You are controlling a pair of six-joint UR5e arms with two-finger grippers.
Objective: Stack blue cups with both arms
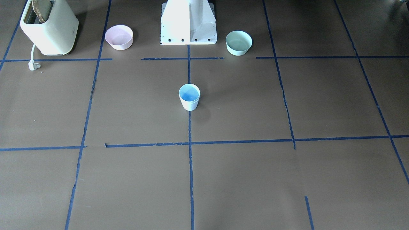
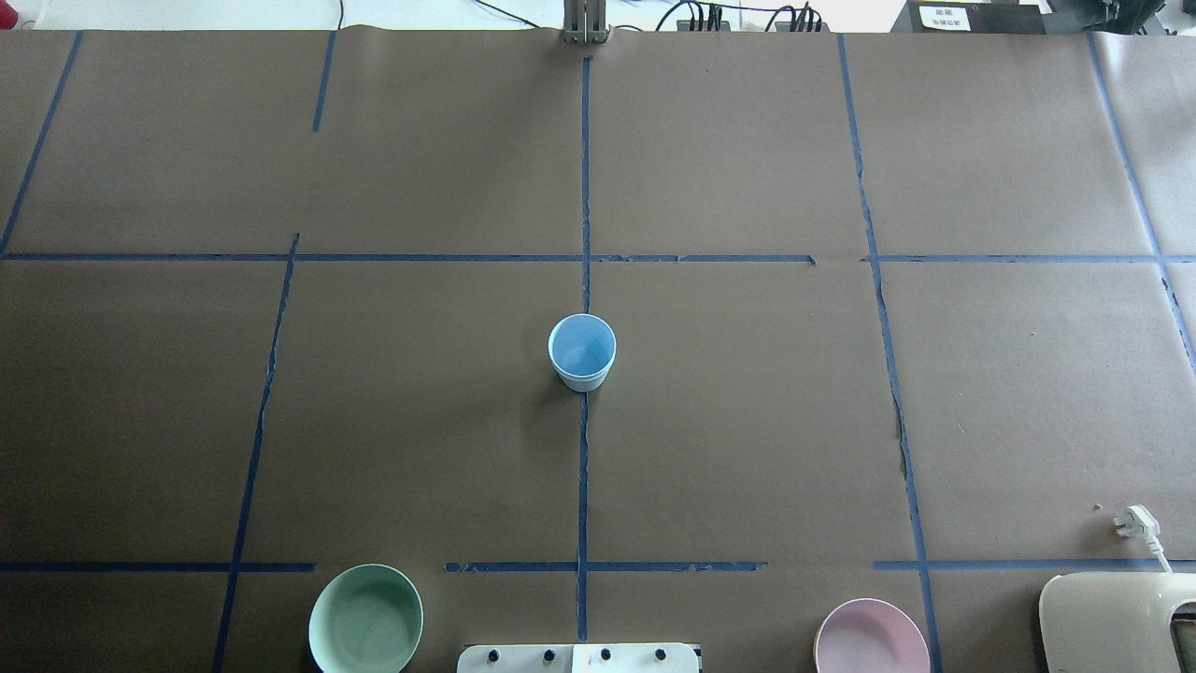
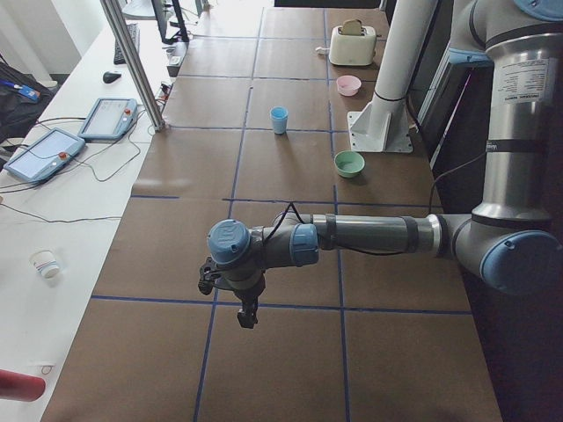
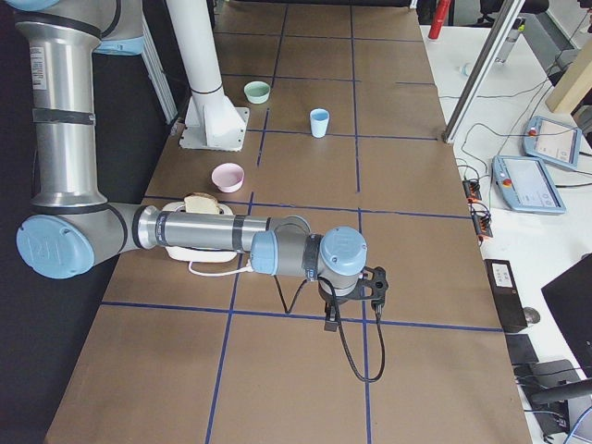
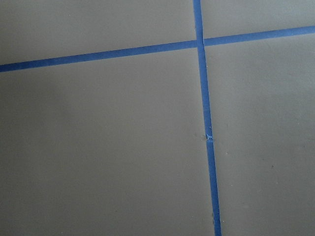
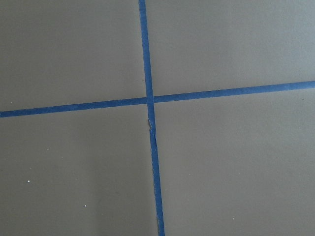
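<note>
One pale blue cup [image 1: 189, 96] stands upright on the centre tape line of the table; it also shows in the overhead view [image 2: 582, 351], the exterior left view [image 3: 279, 120] and the exterior right view [image 4: 319, 122]. I see no separate second cup; whether one is nested inside I cannot tell. My left gripper [image 3: 247, 315] hangs over the table's left end, far from the cup. My right gripper [image 4: 330, 321] hangs over the right end. Each shows only in a side view, so I cannot tell open or shut. Both wrist views show only brown table and blue tape.
A mint-green bowl [image 2: 365, 619] and a pale pink bowl [image 2: 871, 639] flank the white pedestal base [image 1: 188, 24]. A cream toaster [image 1: 48, 27] with its plug [image 2: 1135, 522] stands at the robot's right. Tablets and cables lie on the white bench [image 3: 53, 149].
</note>
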